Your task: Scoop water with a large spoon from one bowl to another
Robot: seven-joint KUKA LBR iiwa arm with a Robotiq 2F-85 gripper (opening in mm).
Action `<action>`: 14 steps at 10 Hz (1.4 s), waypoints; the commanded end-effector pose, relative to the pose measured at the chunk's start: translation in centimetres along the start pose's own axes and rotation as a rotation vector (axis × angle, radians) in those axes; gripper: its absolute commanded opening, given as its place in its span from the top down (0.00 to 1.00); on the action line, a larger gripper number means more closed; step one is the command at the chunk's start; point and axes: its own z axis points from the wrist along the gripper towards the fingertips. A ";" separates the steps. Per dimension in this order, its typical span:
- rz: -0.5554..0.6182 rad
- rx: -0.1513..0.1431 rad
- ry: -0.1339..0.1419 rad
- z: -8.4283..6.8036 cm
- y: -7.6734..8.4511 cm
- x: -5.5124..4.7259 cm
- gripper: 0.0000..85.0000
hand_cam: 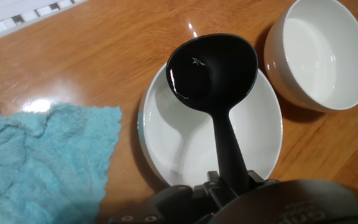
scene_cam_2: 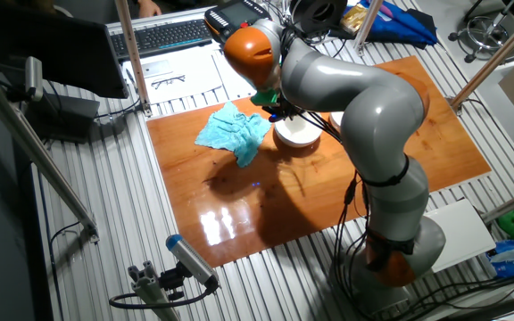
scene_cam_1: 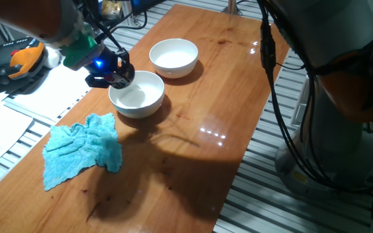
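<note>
Hand view showed the large spoon running from the gripper at 6 o'clock up toward 12, its long axis leaning only slightly left, with the deep black cup at the far end. The cup sat level over the far rim of the near bowl, and a bright glint on the dark pool inside it suggested it carried the water; the liquid was hard to make out elsewhere against the white. The gripper was clamped on the lower handle, though the fingers themselves lay mostly hidden under the camera housing. The handle's near end could not be seen.

From the cup, the second bowl lay at about 2 o'clock, just beside the near bowl with their rims almost touching. That was the relation the coming move seemed to depend on: the cup would likely have to travel right and slightly away while keeping level, or the load would spill onto the table between the rims.

At 8 o'clock from the near bowl lay a crumpled blue cloth, close to its rim but apart from the spoon. One fixed view confirmed the gripper over the near bowl, the second bowl beyond it.
</note>
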 end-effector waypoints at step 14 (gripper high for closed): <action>0.012 0.004 -0.007 0.0 0.0 0.0 1.00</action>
